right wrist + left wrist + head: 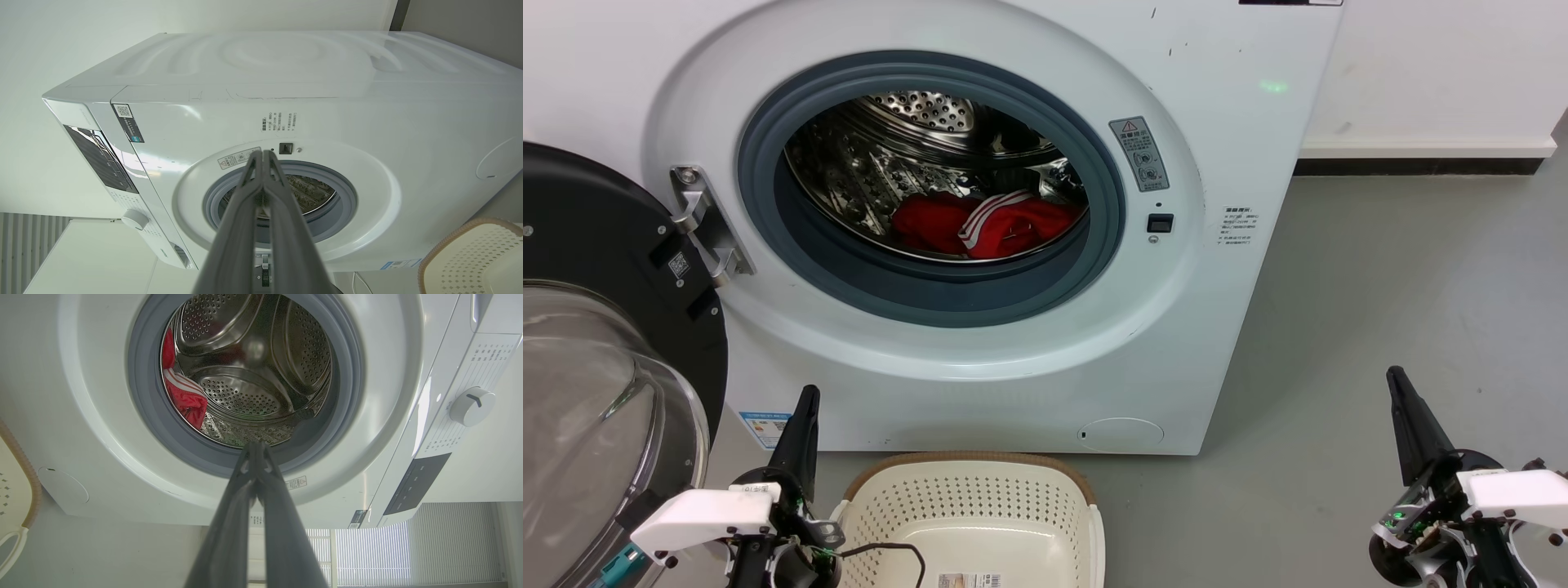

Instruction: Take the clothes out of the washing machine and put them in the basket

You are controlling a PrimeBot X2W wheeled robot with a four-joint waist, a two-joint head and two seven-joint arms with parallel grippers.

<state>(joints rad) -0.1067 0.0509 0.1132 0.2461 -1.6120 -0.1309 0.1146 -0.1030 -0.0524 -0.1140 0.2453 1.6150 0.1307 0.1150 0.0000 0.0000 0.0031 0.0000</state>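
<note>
Both stand clenched and empty: left gripper (807, 402) has the basket (968, 460) just right of it, red clothes (931, 222) ahead inside the washing machine (1217, 122); right gripper (1398, 382) well apart.

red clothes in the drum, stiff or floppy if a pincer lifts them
Probably floppy: the red clothes lie crumpled in the steel drum, so they would likely drape from one pinch. Likely light; wetness unclear. May drag on the grey rubber ring.

A warning-triangle sticker (1138, 153) and a QR code (678, 265) mark the washing machine (1241, 122); all small print is illegible.
</note>
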